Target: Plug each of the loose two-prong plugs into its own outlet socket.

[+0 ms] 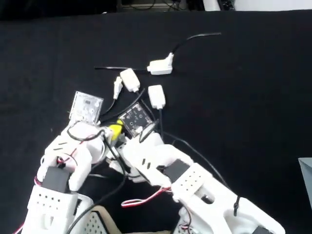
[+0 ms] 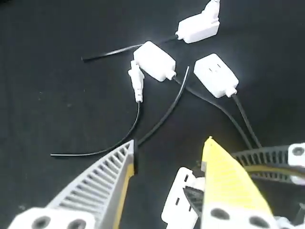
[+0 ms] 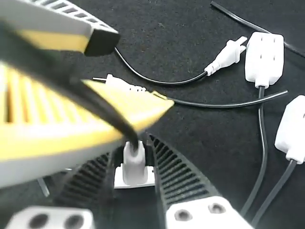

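My right gripper (image 3: 133, 160) is shut on a white socket block (image 3: 133, 167) with a black cable, held low over the black cloth. My left gripper (image 2: 169, 143) stands open right beside it, its yellow finger (image 2: 224, 181) next to that block (image 2: 180, 205). A loose two-prong plug (image 2: 137, 78) on a black cord lies ahead of both grippers (image 3: 228, 55). A second plug (image 3: 119, 83) lies partly behind the yellow finger. Three more white outlet sockets (image 1: 130, 79) (image 1: 156, 96) (image 1: 160, 67) lie farther back.
Black cords (image 2: 162, 119) cross the cloth between the sockets and the grippers. The two arms crowd together at the table's front middle (image 1: 146, 156). A grey box corner (image 1: 307, 175) pokes in at the right edge. Open cloth lies to the right and far left.
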